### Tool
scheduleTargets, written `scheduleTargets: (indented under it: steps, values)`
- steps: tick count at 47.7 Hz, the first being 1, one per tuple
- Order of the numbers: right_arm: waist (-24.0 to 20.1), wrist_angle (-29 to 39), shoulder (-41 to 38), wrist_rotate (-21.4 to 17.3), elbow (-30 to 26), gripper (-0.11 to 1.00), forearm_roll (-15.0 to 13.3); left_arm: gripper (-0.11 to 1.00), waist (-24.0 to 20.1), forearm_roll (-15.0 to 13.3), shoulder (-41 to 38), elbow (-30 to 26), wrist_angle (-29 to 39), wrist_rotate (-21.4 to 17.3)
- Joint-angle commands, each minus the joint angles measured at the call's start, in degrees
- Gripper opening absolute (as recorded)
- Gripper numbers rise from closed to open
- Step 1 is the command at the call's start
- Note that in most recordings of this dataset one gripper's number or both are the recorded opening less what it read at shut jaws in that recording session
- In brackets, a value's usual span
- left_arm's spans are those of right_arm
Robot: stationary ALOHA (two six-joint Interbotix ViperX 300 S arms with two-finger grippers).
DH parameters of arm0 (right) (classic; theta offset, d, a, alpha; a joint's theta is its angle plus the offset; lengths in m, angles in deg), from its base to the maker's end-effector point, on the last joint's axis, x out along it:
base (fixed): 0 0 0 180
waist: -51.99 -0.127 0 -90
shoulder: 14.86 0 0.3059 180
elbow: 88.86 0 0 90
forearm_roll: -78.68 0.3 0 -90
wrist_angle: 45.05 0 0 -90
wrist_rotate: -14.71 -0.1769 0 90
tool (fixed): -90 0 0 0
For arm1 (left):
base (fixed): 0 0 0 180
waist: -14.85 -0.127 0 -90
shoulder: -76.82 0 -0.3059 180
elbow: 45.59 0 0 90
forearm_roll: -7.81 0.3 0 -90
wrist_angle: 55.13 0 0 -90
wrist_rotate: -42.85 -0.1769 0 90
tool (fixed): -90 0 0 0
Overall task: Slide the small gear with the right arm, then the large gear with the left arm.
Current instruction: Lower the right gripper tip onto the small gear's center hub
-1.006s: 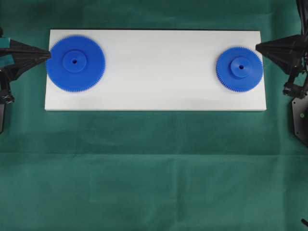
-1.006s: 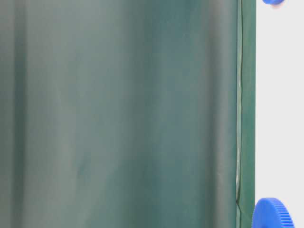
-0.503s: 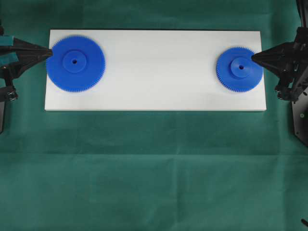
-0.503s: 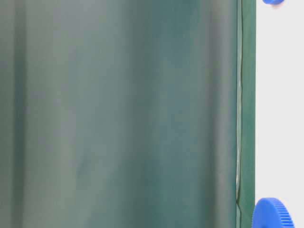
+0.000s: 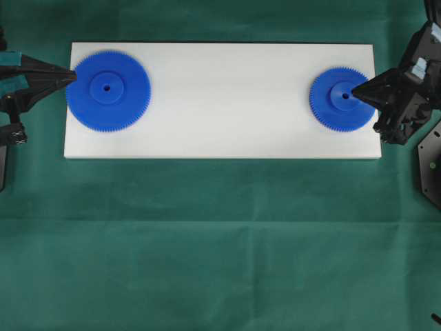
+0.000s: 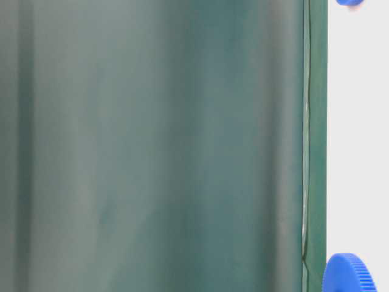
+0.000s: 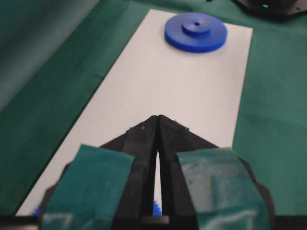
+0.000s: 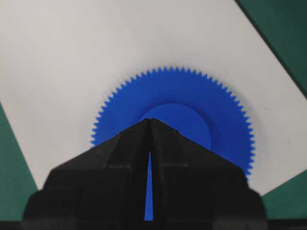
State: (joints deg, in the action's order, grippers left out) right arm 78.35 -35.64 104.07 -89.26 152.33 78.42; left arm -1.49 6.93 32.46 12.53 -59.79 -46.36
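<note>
I see the right gripper (image 5: 355, 90) closed, tip over the small gear (image 5: 342, 99) hub, frame right. Left gripper (image 5: 71, 74) closed too, at the large gear (image 5: 108, 90) rim, upper left.

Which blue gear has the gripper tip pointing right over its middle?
The small gear: the right gripper reaches over its hub. The large gear only has the left gripper at its edge.

No legible text, label, brand, number or sign appears in any view. The teal tape patches (image 7: 98, 179) on the left gripper are unmarked.
</note>
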Motion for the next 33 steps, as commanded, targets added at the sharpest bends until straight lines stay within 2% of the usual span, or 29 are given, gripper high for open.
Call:
scheduleTargets:
  steps: [1,16,33]
  values:
    - [0.4,-1.9,-1.3,-0.1,-0.2,0.50,-0.2,0.00,-0.2,-0.1,-0.4,-0.7,-0.2,0.1]
    - [2.3,-5.2,-8.1,-0.2,-0.4,0.50,-0.1,0.00,-0.2,-0.1,-0.5,-0.5,-0.4,0.1]
    - [2.4,-8.8,-14.4,-0.1,-0.8,0.50,-0.1,0.00,-0.3,-0.2,-0.5,-0.1,-0.5,0.1]
